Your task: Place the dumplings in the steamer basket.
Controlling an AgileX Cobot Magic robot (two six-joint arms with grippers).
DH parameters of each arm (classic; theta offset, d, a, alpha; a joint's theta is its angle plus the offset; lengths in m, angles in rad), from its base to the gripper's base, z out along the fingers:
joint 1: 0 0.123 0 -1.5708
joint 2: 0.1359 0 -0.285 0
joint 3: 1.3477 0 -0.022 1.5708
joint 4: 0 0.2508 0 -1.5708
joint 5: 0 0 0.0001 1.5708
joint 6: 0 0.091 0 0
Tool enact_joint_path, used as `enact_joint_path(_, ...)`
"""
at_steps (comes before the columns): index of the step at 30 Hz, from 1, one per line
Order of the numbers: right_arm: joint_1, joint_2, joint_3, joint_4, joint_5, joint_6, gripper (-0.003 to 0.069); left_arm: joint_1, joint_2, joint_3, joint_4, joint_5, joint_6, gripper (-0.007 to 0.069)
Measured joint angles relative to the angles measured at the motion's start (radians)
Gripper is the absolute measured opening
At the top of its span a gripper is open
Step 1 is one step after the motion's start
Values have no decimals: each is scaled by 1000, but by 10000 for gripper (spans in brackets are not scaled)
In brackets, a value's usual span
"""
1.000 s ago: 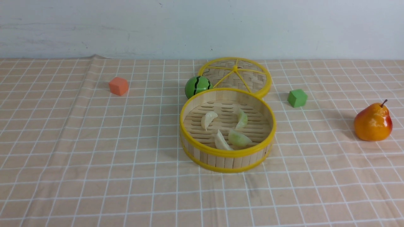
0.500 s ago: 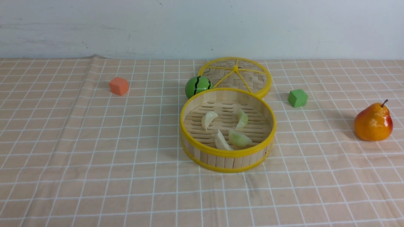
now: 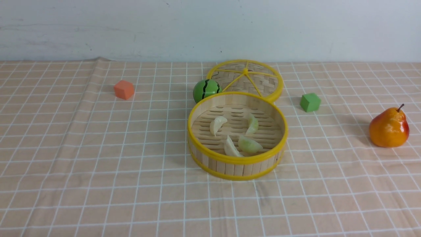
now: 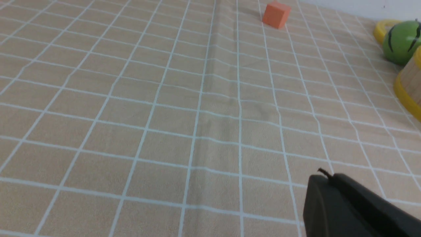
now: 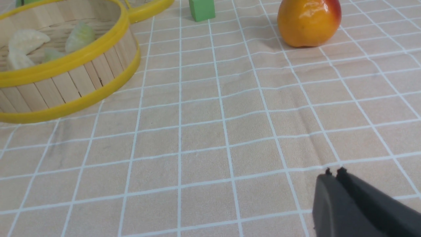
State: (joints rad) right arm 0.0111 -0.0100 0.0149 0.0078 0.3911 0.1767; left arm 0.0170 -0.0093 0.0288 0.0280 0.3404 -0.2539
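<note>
— Front view first: what's the biggest thing on show?

— That's the tablecloth (image 3: 98,164), peach fabric with a white grid, lightly creased. On it, near the middle, sits the steamer basket (image 3: 237,160), round and deep, with walls of upright pale bamboo slats, a slatted floor and glossy yellow rims.

— And behind it?

— A flat woven lid (image 3: 263,82) with a yellow rim and yellow spokes, its near edge hidden by the basket. Beside the lid is a green striped ball (image 3: 206,90) like a small watermelon. Well off to the right stands a shiny orange-red pear (image 3: 389,126), upright, stem up. A green cube (image 3: 309,102) lies between pear and basket, and an orange cube (image 3: 124,89) lies far to the left.

— Where are the dumplings?

— All four dumplings (image 3: 236,135) lie on the basket floor, pale cream to light green, pleated crescents. The two farther ones run roughly front to back, curving towards each other. Of the two at the near wall, the left one looks to stand on edge, tip pointing away, though the rim hides its base; the right one lies crosswise.

— And the grippers?

— Neither shows in the front view. Each wrist view shows matte black fingers above bare cloth: the left gripper (image 4: 324,174) has its jaws pressed together on nothing, and the right gripper (image 5: 334,172) is closed too, with only a hairline gap at the tips, empty.
</note>
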Motion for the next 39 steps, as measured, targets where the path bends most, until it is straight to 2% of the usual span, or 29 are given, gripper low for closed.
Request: enact_joint_path(39,0,0,0,0,0,1,31,-1,0,0,-9,24,16,-13)
